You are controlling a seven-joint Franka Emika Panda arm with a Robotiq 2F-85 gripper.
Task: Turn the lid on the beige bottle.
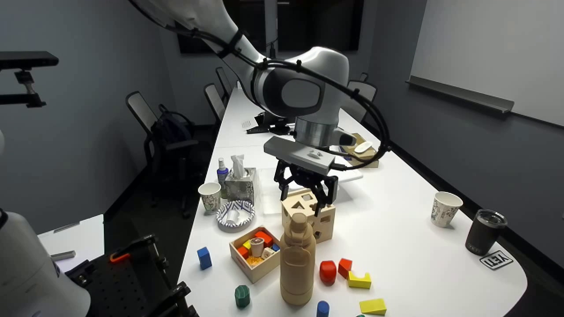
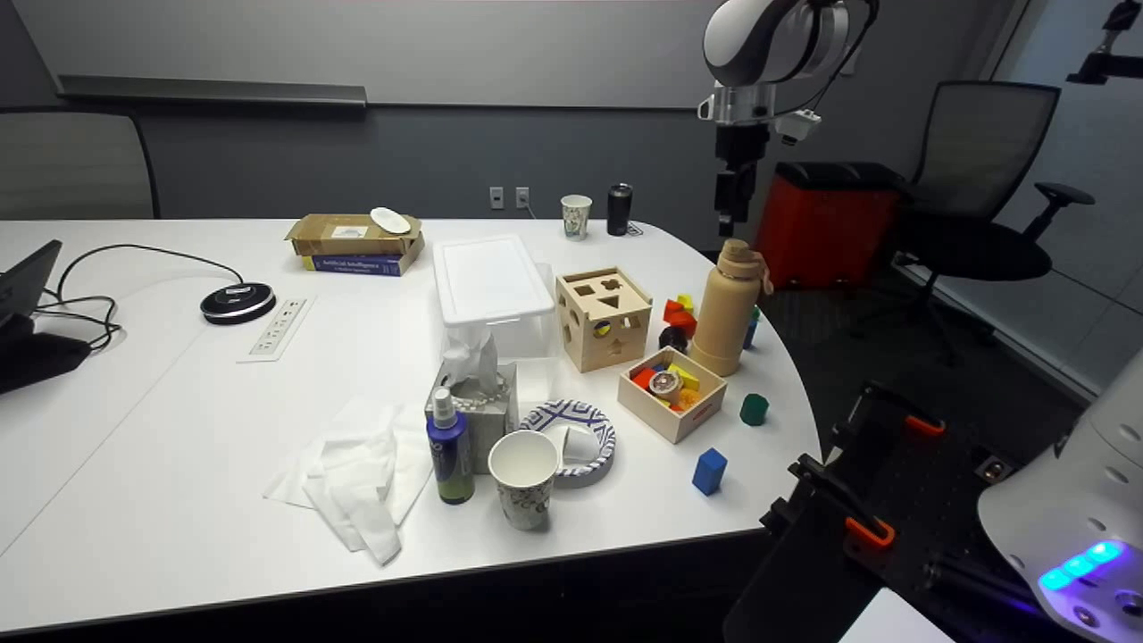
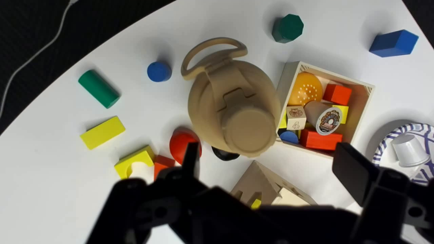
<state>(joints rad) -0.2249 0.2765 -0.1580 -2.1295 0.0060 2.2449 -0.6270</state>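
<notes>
The gripper [image 1: 302,201] is held with its fingers spread wide, and nothing is gripped between them. It is poised above the lid [image 3: 251,130] and, as the wrist view suggests, somewhat to one side of it; no contact is shown. The bottle [image 1: 297,273], topped by the lid, is stood upright near the rounded end of the table [image 1: 396,211], between the tray [image 2: 647,415] and some loose blocks [image 3: 102,132].

The task is judged to be at the approach: the lid is yet to be grasped. Whether any turn has been given to it cannot be told. Left to be done, presumably, are the centring of the fingers over the lid, the descent, the grasp and the twist. As the bottle is held by nothing, it may be spun along with its lid.

No writing can be made out on the bottle. In the tray, a "4" is printed on a pale block [image 3: 296,118], and what looks like "DONUT" is carried by the label of a pod [image 3: 330,120]. Farther out, "YETI" can be read on a sticker [image 1: 496,260] and on the tumbler [image 1: 484,233] just beside it. "Artificial Intelligence" is borne by the spine of a book [image 2: 353,265] laid under a carton [image 2: 317,230].
</notes>
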